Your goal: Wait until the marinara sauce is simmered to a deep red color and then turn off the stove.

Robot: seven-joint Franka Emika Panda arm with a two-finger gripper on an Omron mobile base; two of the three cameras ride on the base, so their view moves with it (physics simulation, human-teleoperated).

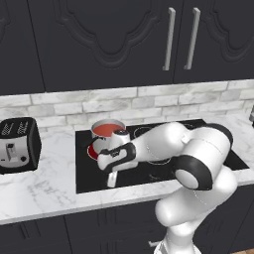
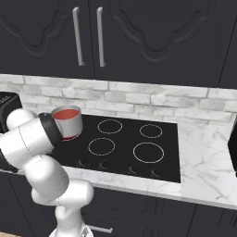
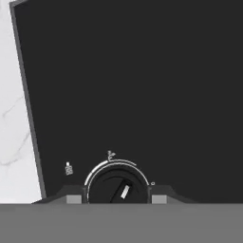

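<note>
The marinara sauce [image 1: 106,130] [image 2: 66,114] fills a small steel saucepan [image 1: 101,141] on the back left burner of the stove [image 1: 89,173] [image 2: 125,139] and looks red. A red glow [image 1: 92,152] shows at the pan's base. My gripper [image 1: 112,179] [image 3: 116,199] hangs over the stove's front left edge, in front of the pan. Its fingertips [image 3: 73,199] stand apart with a round dark knob [image 3: 118,187] between them in the hand view. The knob's white marker points off to one side. I cannot tell whether the tips touch the knob.
A black-and-silver toaster [image 1: 17,144] stands on the marble counter [image 1: 44,193] left of the stove. Four more knobs [image 2: 134,169] line the stove's front. Dark cabinets hang above the brick backsplash. A dark object [image 2: 233,148] sits at the right edge.
</note>
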